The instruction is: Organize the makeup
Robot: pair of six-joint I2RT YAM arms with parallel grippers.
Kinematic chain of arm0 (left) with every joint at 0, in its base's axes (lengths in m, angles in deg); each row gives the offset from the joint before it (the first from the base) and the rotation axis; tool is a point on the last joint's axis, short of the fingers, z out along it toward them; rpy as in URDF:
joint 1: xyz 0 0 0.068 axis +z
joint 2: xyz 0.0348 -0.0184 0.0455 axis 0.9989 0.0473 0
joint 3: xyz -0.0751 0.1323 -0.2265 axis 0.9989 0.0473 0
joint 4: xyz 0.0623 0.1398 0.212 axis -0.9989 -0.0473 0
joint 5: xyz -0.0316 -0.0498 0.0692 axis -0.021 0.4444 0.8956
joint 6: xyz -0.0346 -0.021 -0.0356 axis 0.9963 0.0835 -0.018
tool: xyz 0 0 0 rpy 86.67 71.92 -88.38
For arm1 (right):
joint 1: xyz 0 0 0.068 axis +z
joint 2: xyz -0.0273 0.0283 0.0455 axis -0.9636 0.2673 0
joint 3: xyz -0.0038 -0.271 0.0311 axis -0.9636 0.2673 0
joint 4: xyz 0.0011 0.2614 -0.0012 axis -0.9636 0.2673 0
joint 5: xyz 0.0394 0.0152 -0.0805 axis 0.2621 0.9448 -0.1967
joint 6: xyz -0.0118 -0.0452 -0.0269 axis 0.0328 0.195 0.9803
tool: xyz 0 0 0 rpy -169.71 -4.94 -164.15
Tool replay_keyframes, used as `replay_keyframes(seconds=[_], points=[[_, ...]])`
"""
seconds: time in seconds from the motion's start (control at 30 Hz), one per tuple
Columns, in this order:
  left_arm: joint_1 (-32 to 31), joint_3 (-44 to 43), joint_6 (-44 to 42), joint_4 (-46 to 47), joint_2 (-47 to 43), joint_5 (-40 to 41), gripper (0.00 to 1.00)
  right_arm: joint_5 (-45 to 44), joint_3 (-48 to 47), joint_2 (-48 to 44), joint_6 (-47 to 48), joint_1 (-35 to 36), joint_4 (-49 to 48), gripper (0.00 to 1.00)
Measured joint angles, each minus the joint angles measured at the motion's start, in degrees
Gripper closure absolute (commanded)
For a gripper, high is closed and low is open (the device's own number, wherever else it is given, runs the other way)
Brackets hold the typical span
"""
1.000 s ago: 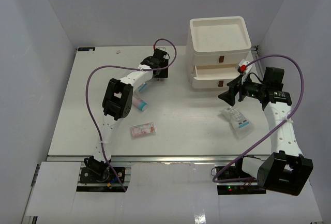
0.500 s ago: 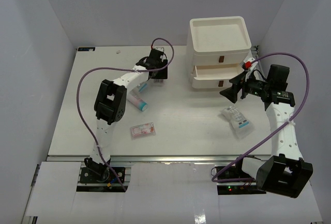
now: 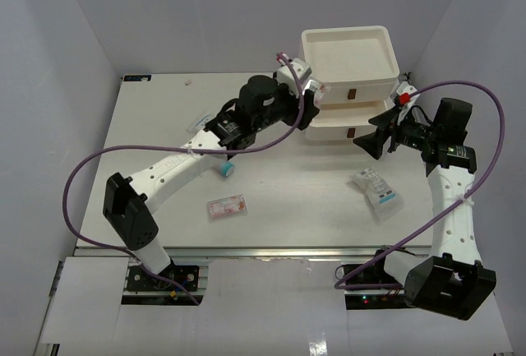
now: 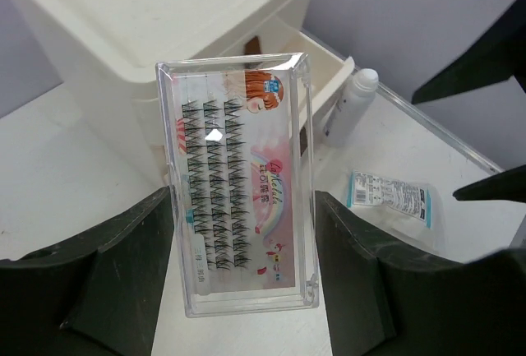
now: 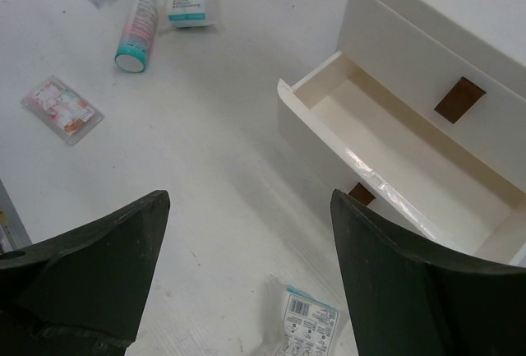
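One lash case [image 4: 238,167] clamped in left gripper [image 4: 244,241] beside the drawer box [image 3: 345,52], right gripper [image 5: 246,208] wide, empty, beside one open drawer [image 5: 394,150], on table [image 3: 296,208] one tube [image 5: 136,34], one sachet [image 3: 228,206], two packets [image 3: 378,194], perhaps more overlapped

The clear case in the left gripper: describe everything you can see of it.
The clear case is a flat rectangular box of transparent plastic. Inside lies a pastel printed card with a red-haired cartoon face and rows of small black lash clusters. The left gripper holds it above the table, its long edges pinched between the dark fingers. Only they touch it. Just beyond it stands the white drawer box, one drawer open.
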Motion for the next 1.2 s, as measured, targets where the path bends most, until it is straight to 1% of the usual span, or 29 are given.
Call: replay_keyframes(seconds=[0.13,0.27,0.37,0.5,0.6,0.7,0.8,1.0,1.1,1.2], points=[[-4.41,-2.79,-6.53,0.35,5.29,1.89,0.90,-0.32,-1.78,-0.51,-0.67,-0.50,0.02,0.15],[-5.20,-8.22,-13.76,2.28,13.77,5.70,0.90,-1.83,-3.47,-0.93,-1.75,-0.78,-0.07,0.15],[-5.18,-10.62,-17.58,3.69,18.03,7.40,0.90,-2.92,-3.65,-1.19,-3.48,-0.84,-0.12,0.15],[-5.13,-11.03,-21.12,4.90,20.18,8.07,0.90,-4.59,-3.81,-0.99,-7.30,-1.10,-0.21,0.15],[-5.28,-11.03,-22.18,6.46,20.24,8.04,0.90,-3.53,-4.52,0.48,-12.95,-1.49,-2.71,0.16],[-5.48,-10.72,-22.03,9.06,19.96,7.77,0.90,-1.36,-5.00,3.38,-20.42,-1.80,-7.49,0.16],[-5.51,-7.71,-20.62,11.28,17.81,6.88,0.90,0.97,-4.85,6.51,-28.27,-1.85,-13.38,0.16],[-5.51,3.83,-13.03,16.90,8.13,2.69,0.90,5.93,-1.63,10.75,-49.46,-1.33,-35.45,0.17],[-5.51,7.75,-8.95,19.60,3.67,0.83,0.90,6.68,-1.20,12.26,-56.89,0.09,-43.24,0.18],[-5.51,9.30,-5.97,22.17,1.29,-0.46,0.90,6.67,-1.20,13.11,-61.23,2.46,-48.08,0.19]])
